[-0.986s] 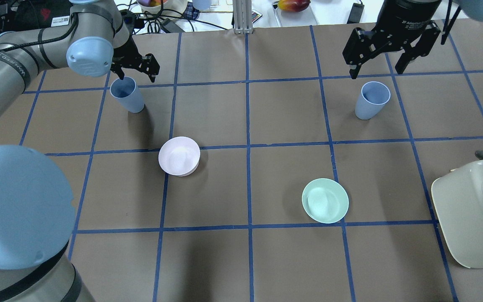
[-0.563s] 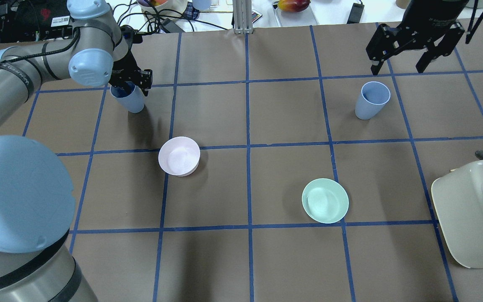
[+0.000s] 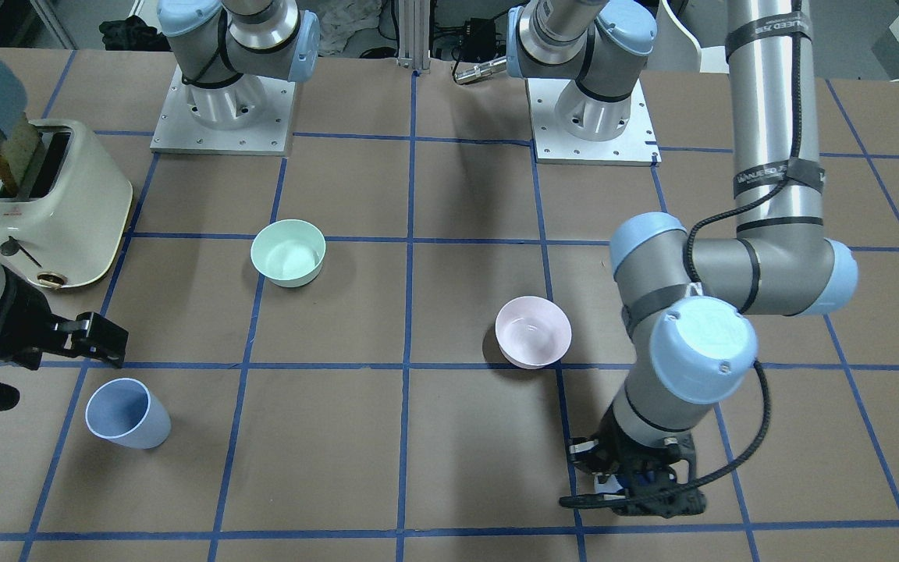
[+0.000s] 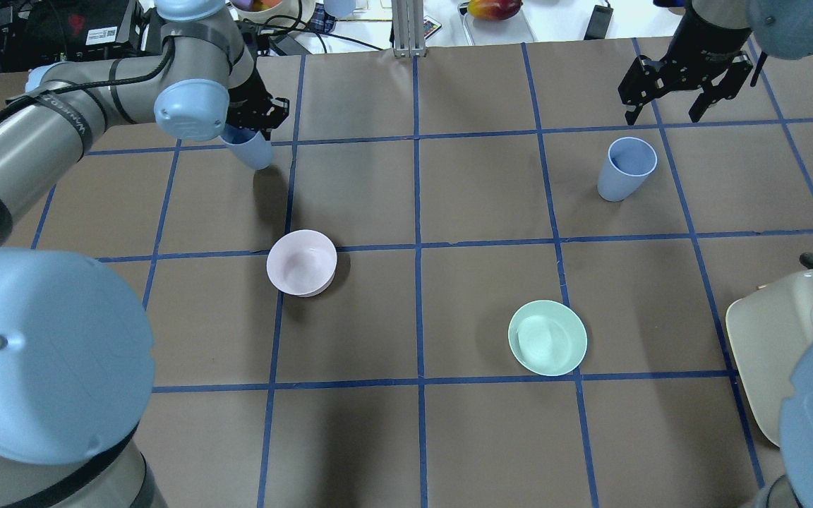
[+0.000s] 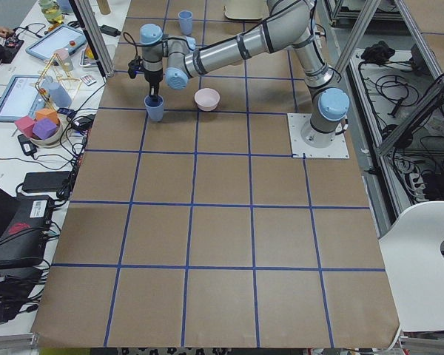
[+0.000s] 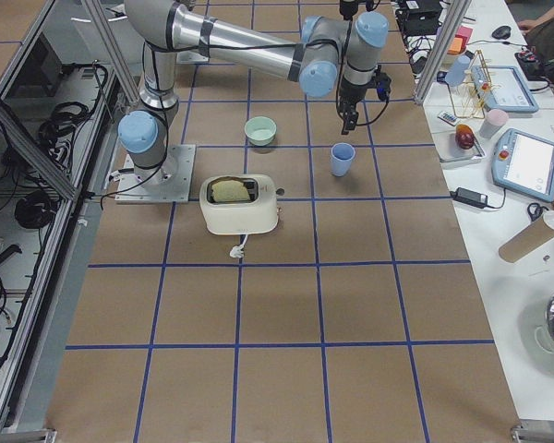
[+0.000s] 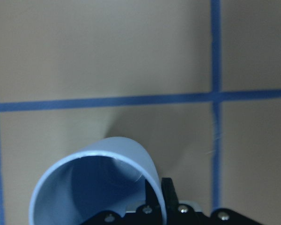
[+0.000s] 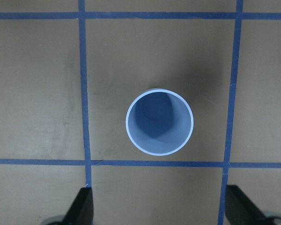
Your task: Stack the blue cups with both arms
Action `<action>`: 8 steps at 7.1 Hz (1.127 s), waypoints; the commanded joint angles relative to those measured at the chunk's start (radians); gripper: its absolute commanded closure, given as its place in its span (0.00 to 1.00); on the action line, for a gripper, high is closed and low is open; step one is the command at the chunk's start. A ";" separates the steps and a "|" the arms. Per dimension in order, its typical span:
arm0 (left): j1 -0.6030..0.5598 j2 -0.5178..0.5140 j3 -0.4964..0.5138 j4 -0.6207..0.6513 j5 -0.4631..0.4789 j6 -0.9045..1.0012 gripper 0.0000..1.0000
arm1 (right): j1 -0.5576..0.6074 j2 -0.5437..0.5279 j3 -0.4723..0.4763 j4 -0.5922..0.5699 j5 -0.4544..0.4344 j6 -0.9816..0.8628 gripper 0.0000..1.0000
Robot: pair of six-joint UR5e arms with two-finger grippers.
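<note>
Desk [image 4: 484,437] first: brown paper w/ blue tape grid; far edge = operators' side.

Arms, 2. Left arm [image 4: 39,148] stretched twd the far-left corner, right arm [image 6: 240,41] reaching twd the far-right corner.

Toaster [image 4: 766,339], 1, cream, at the right edge, in the robot's half.

Bowls, 2, not part of the job. Pink bowl [image 4: 302,262] left of centre, green bowl [image 4: 547,337] right of centre and nearer the robot's edge. Both apart from everything else.

Cups, 2, same blue, open end up, well apart from each other.
- Left cup [image 4: 255,152]: nr the far-left corner, right under the left gripper [image 4: 251,127]. Pinched by the wall at the rim, seemingly one finger inside and one outside per wrist cam. Cannot tell if lifted or resting on the paper.
- Right cup [image 4: 625,173]: twd the far-right corner, standing free.

Right gripper [image 4: 663,106]: spread wide, empty, above that cup and a bit beyond it twd the far edge. Lined up sideways w/ the cup midway betw. the fingers, not touching.

Handling, as a guess: light, stiff, prob. thin plastic. Matte, so not too slick, but tall + narrow, so easy to tip if nudged. Tapered, so should nest w/o force if lined up straight. Best hold: wall just below the rim, or across the upper body w/ a modest squeeze.
</note>
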 commanded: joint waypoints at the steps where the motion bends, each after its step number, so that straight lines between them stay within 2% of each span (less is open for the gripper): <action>1: -0.185 -0.015 0.062 -0.002 -0.010 -0.214 1.00 | -0.023 0.078 0.002 -0.101 -0.005 -0.046 0.00; 3: -0.350 0.013 0.019 -0.017 -0.006 -0.444 1.00 | -0.029 0.117 0.008 -0.102 -0.006 -0.048 0.00; 5: -0.429 0.055 -0.169 0.001 0.004 -0.539 1.00 | -0.037 0.150 0.009 -0.103 -0.005 -0.040 0.00; 6: -0.432 0.070 -0.214 0.004 0.004 -0.540 0.92 | -0.039 0.156 0.009 -0.103 -0.006 -0.039 0.00; 7: -0.429 0.077 -0.211 0.002 -0.009 -0.536 0.01 | -0.040 0.165 0.009 -0.103 -0.005 -0.032 0.01; 8: -0.414 0.090 -0.189 0.001 -0.030 -0.536 0.00 | -0.045 0.176 0.009 -0.103 0.001 -0.045 0.11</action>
